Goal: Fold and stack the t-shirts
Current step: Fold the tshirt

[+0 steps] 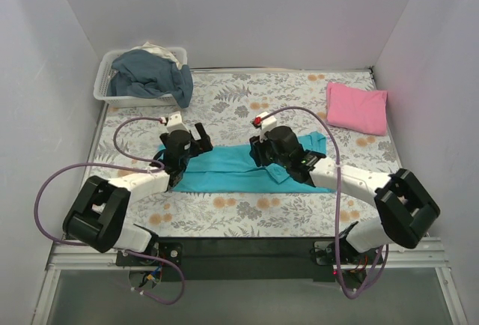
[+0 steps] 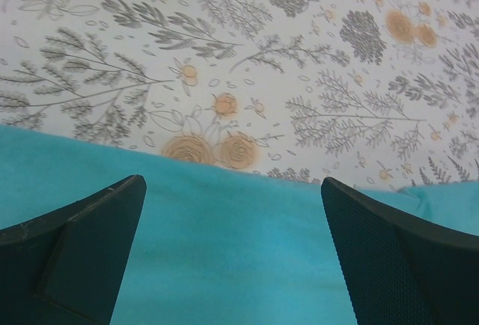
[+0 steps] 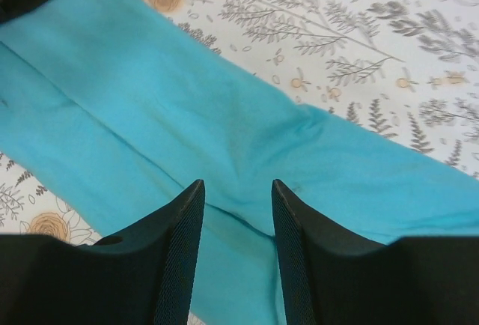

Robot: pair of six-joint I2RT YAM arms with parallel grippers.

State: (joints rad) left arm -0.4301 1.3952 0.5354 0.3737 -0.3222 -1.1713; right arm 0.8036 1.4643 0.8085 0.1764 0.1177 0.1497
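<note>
Your teal shirt (image 1: 224, 171) lies in a long band, left to right, under both arms: left gripper (image 2: 232, 190) gapes wide, right gripper (image 3: 238, 190) narrowly parted (neither holds cloth).

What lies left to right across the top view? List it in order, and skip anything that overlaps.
bin → left end effector → right end effector → pink shirt
</note>
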